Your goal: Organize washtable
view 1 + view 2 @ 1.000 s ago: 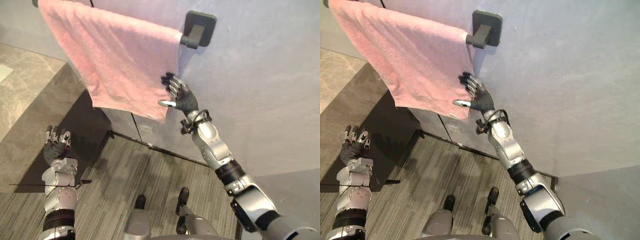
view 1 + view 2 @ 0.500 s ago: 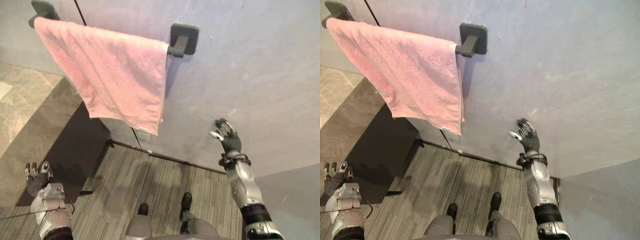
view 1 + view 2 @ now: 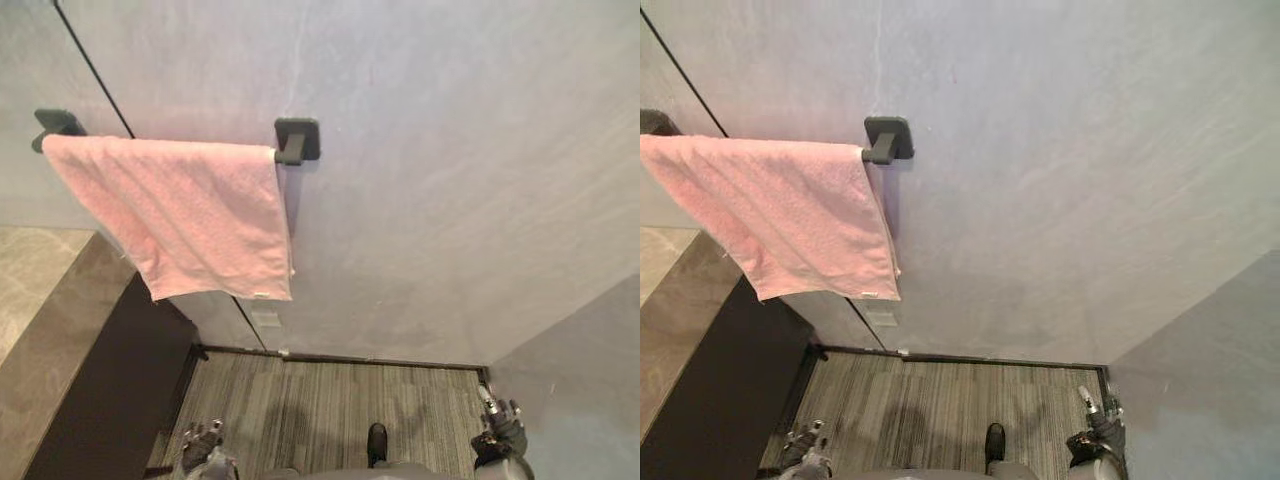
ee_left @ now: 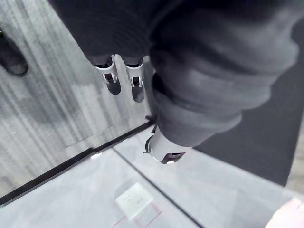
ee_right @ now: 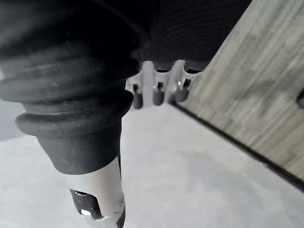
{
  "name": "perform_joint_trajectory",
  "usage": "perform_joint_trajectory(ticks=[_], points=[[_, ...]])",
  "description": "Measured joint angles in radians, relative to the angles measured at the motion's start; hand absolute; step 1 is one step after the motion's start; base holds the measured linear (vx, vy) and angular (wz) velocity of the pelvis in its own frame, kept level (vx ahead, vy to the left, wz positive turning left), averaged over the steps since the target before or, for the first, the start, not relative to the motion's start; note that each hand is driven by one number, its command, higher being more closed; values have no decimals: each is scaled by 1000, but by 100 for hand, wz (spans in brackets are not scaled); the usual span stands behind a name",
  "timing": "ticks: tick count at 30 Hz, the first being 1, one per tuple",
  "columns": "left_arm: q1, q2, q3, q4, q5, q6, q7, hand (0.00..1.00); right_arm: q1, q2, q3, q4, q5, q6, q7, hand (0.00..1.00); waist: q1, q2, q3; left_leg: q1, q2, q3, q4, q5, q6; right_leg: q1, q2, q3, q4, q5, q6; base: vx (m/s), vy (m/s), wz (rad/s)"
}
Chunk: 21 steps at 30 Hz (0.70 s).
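Observation:
A pink towel point(image 3: 190, 215) hangs spread over a dark rail on the grey wall, between a left bracket point(image 3: 55, 122) and a right bracket point(image 3: 297, 140). Its lower edge slopes slightly and nothing touches it. Both hands hang low, far below the towel. My left hand point(image 3: 203, 440) is over the floor beside the dark cabinet, its fingers point(image 4: 112, 78) straight and holding nothing. My right hand point(image 3: 500, 430) is near the right-hand wall, its fingers point(image 5: 157, 92) relaxed and empty too.
The washtable's stone top point(image 3: 40, 300) and its dark cabinet side point(image 3: 110, 400) stand at the left. Striped wood floor point(image 3: 330, 400) runs to the wall. A small white socket point(image 3: 266, 318) sits low under the towel. A second grey wall point(image 3: 580, 380) closes the right.
My right hand has left the towel's right edge and dropped to my side. The left hand has sunk lower as well. The whole view has shifted, with the towel now seen from farther off.

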<state>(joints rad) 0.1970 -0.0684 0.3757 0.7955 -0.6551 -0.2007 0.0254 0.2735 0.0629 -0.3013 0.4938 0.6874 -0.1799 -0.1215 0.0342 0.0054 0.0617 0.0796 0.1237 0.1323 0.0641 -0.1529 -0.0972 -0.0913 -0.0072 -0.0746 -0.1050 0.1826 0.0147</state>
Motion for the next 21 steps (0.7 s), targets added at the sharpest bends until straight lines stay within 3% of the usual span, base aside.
perform_joint_trajectory(ticks=[6,10,11,13,14,15,16,18,19,20,21], points=[[-11,3,-178,43,50,1,0,0,-16,-7,118,46,10,-9,38,0,-7,-3,1,38,1,65,-28,-1,-2,-7,13,54,0,1,1,29,31,-29],[-5,29,-245,37,82,-1,-1,0,-58,-3,211,71,-12,-9,57,0,-20,-12,6,21,1,127,-1,-21,1,-42,22,111,5,20,27,39,50,-46],[-12,45,-273,20,83,0,0,0,-65,-1,234,73,-7,-9,61,0,-21,-17,9,-18,10,129,52,-38,5,-58,23,116,6,40,41,20,42,-14],[-25,56,-290,-20,84,2,2,0,-84,-4,263,73,16,-9,63,0,-15,-17,14,-88,40,146,119,-36,20,-95,32,145,9,88,109,-33,54,1],[-36,56,-289,-52,85,-2,2,0,-108,-10,274,72,34,-8,67,0,-16,3,29,-117,71,141,141,-34,23,-147,43,137,143,13,89,13,113,61],[-53,70,-301,-76,86,-1,3,0,-115,-13,304,73,60,-9,84,0,-19,-5,37,-129,72,92,162,-30,21,-195,-14,102,489,-222,36,35,64,91],[-49,82,-301,-91,86,-1,3,0,-106,-13,318,80,61,-9,91,0,-20,-14,35,-145,65,60,195,-31,21,-189,-45,115,564,-276,57,55,-17,106],[-48,114,-285,-101,87,-1,5,0,-111,-11,372,78,57,-8,124,0,-20,-41,13,-203,56,-5,277,-31,22,-183,-37,130,589,-298,84,-27,-159,94],[-46,112,-283,-101,86,-2,6,0,-123,-21,391,75,52,-9,129,0,-13,-21,-1,-237,74,-24,275,-20,31,-131,-16,140,485,-291,100,-7,-250,104],[-43,111,-286,-105,86,-5,12,0,-149,-42,409,66,40,-9,145,0,1,-33,1,-246,65,-49,268,-5,14,-116,-57,188,591,-407,86,6,-210,73],[-48,115,-287,-106,85,-3,16,0,-156,-44,420,67,35,-8,148,0,0,-45,5,-257,47,-56,275,-4,12,-94,-82,188,571,-435,100,6,-229,78]])
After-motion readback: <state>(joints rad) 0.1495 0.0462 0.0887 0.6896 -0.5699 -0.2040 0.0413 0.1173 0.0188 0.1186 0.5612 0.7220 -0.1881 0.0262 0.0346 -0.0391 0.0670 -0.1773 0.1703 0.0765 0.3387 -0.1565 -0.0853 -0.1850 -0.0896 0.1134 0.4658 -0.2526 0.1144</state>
